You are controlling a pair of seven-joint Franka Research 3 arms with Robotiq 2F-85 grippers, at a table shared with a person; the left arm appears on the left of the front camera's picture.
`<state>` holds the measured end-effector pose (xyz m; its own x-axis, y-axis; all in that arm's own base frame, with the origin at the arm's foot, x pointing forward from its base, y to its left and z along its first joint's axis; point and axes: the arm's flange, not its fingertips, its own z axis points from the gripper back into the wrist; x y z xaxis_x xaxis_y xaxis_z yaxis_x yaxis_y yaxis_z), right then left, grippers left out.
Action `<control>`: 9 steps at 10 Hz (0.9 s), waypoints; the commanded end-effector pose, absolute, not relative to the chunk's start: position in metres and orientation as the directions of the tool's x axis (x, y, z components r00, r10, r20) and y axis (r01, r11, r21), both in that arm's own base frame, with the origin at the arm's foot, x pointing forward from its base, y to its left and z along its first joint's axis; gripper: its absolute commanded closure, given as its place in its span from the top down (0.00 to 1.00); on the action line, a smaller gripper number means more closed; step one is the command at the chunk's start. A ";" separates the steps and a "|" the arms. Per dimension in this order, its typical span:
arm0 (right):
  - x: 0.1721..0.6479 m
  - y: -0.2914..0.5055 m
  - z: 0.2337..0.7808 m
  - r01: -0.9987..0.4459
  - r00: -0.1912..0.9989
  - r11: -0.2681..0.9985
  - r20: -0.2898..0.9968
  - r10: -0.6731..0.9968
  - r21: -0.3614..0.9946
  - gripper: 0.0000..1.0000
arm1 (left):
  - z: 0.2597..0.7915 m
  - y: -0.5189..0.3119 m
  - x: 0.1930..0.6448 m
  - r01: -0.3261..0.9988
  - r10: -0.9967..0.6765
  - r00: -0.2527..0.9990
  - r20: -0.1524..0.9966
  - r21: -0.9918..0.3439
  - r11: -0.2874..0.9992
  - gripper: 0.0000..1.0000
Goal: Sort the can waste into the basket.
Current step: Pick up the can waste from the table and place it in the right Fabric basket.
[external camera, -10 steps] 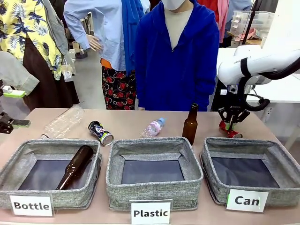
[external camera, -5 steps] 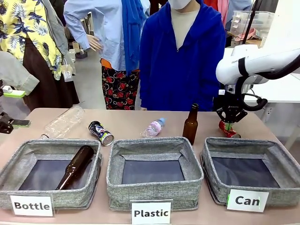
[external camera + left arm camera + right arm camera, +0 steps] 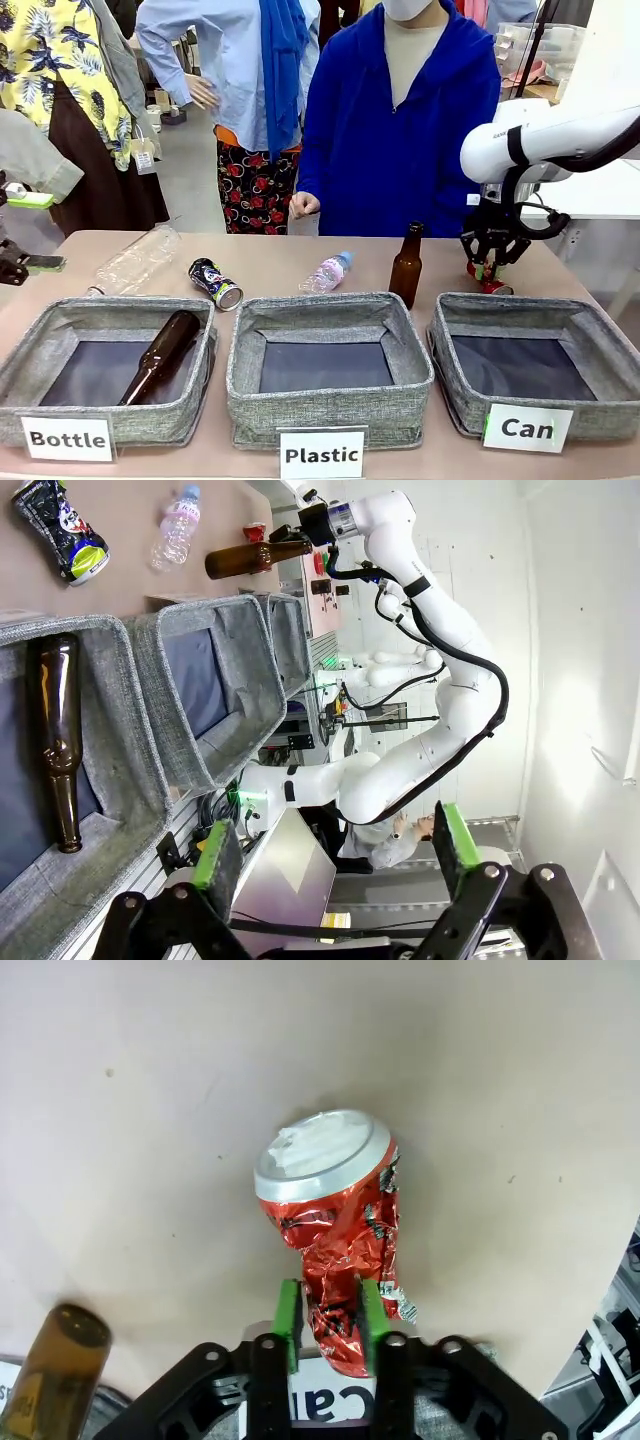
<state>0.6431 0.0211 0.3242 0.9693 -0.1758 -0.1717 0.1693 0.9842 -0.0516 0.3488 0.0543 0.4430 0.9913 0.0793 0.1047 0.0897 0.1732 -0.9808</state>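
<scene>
The crushed red can [image 3: 335, 1230] is at the far right of the table, just behind the grey basket [image 3: 600, 400] signed "Can". My right gripper [image 3: 330, 1292] points down over it, and its green pads press the can's crumpled lower part from both sides. In the front view the right gripper [image 3: 490, 262] is at the red can [image 3: 494, 282]. The dark can [image 3: 214, 283] lies on its side at the far left-middle of the table. My left gripper [image 3: 337, 845] is open with nothing between its fingers and faces along the baskets, where the dark can [image 3: 60, 530] also shows.
A brown bottle [image 3: 406, 265] stands close to the left of the right gripper. A small clear bottle [image 3: 326, 273] and a large clear bottle [image 3: 135, 260] lie behind the baskets. The "Bottle" basket [image 3: 30, 360] holds a brown bottle. A person in blue stands at the far edge.
The right gripper has stayed at the red can, rising slightly and dipping again. The person has shifted to the right, and a hand now shows at the far edge.
</scene>
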 end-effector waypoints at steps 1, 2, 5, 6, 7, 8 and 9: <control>0.648 0.019 0.313 0.177 0.970 0.982 -0.154 -0.186 -0.071 1.00 | 0.444 0.054 0.346 0.094 0.078 0.991 0.108 -0.981 0.171 1.00; 0.649 0.019 0.312 0.171 0.973 0.983 -0.144 -0.180 -0.069 1.00 | 0.444 0.054 0.346 0.094 0.078 0.991 0.108 -0.981 0.171 1.00; 0.653 0.019 0.304 0.160 0.975 0.985 -0.145 -0.169 -0.069 1.00 | 0.444 0.054 0.346 0.094 0.078 0.991 0.108 -0.981 0.171 1.00; 0.657 0.018 0.300 0.153 0.977 0.987 -0.139 -0.159 -0.055 1.00 | 0.444 0.054 0.346 0.094 0.078 0.991 0.108 -0.981 0.171 1.00; 0.659 0.016 0.296 0.143 0.979 0.988 -0.140 -0.149 -0.050 1.00 | 0.444 0.054 0.346 0.094 0.078 0.991 0.108 -0.981 0.171 1.00; 0.661 0.014 0.292 0.150 0.980 0.987 -0.127 -0.155 -0.047 1.00 | 0.444 0.054 0.346 0.094 0.078 0.991 0.108 -0.981 0.171 1.00; 0.662 0.012 0.290 0.149 0.980 0.988 -0.125 -0.154 -0.048 1.00 | 0.444 0.054 0.346 0.094 0.078 0.991 0.108 -0.981 0.171 1.00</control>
<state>0.6512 0.0146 0.2954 0.9716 -0.1769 -0.1569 0.1711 0.9840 -0.0500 0.3488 0.0542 0.4430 0.9913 0.0793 0.1046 0.0897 0.1732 -0.9808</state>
